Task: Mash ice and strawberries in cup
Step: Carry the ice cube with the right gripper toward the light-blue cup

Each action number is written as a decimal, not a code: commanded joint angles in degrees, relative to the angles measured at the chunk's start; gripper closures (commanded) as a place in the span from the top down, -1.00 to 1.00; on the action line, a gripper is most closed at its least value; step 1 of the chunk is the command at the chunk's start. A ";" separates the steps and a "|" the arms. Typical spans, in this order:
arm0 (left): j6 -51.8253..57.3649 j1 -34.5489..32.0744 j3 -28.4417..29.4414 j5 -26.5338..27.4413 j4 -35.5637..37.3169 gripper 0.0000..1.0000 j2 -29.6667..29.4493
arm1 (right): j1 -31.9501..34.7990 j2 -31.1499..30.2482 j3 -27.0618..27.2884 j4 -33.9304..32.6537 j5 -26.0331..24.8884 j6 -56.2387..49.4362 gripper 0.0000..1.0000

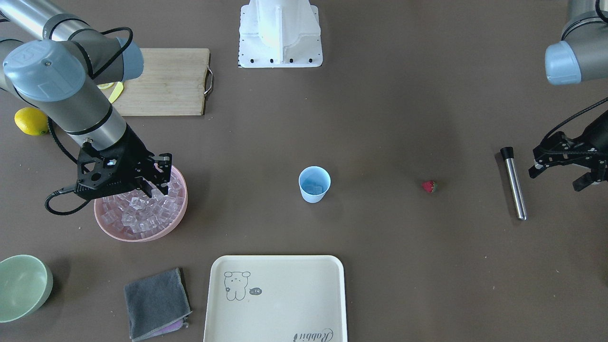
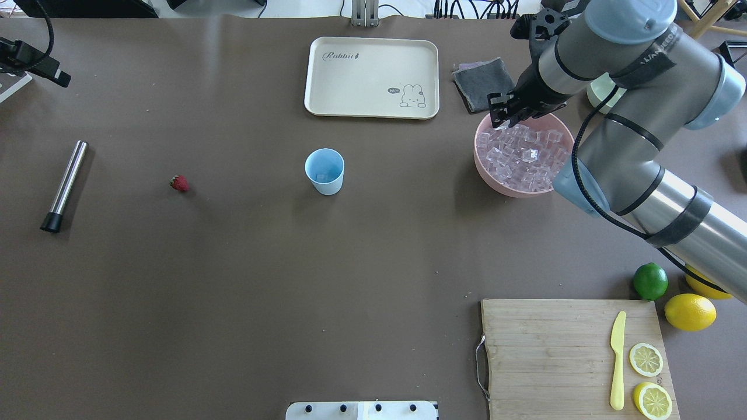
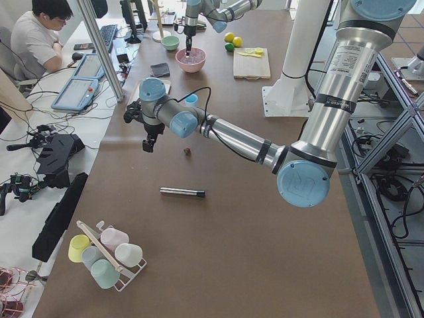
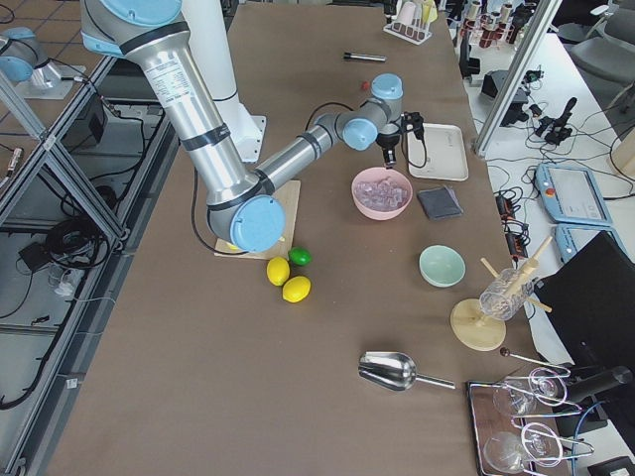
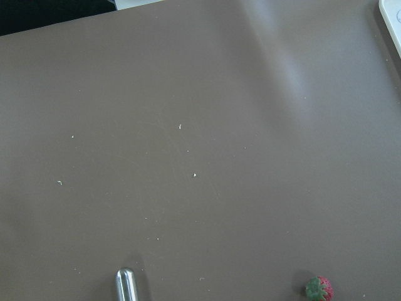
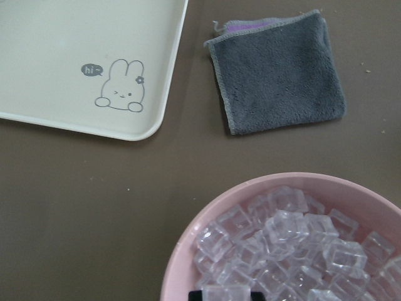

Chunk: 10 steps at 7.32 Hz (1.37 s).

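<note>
Showing the table from the operators' side: the right gripper (image 1: 157, 191) hangs over the pink bowl (image 1: 142, 236), which is heaped with ice (image 1: 135, 216). Its fingers are drawn in to a cube's width. The right wrist view shows one clear cube wedged between the two black tips, just above the pile.

The cup (image 1: 314, 184) stands upright near the table's middle, well apart from the bowl, with a little ice visible at its bottom. The strawberry (image 1: 430, 186) lies on the bare table between the cup and a steel rod (image 1: 514, 183) with a black cap.

The left gripper (image 1: 558, 178) hovers high above the table, nearer the rod's bare end, fingers spread wide and holding nothing.

A cream tray (image 1: 275, 266) and a grey cloth (image 1: 156, 301) lie at the operators' edge.
</note>
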 commanded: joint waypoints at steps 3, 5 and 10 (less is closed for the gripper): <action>-0.20 0.37 -0.37 -0.02 -0.02 0.96 0.00 | -14.79 17.24 -5.76 -7.03 -16.17 19.62 -0.98; -0.72 1.77 -0.38 0.07 -0.11 0.96 0.00 | -22.86 19.91 -9.20 -6.33 -26.15 23.07 -0.98; -5.90 4.93 -0.03 0.16 -9.65 0.96 3.33 | -22.74 24.40 -15.28 -6.24 -27.00 24.32 -0.97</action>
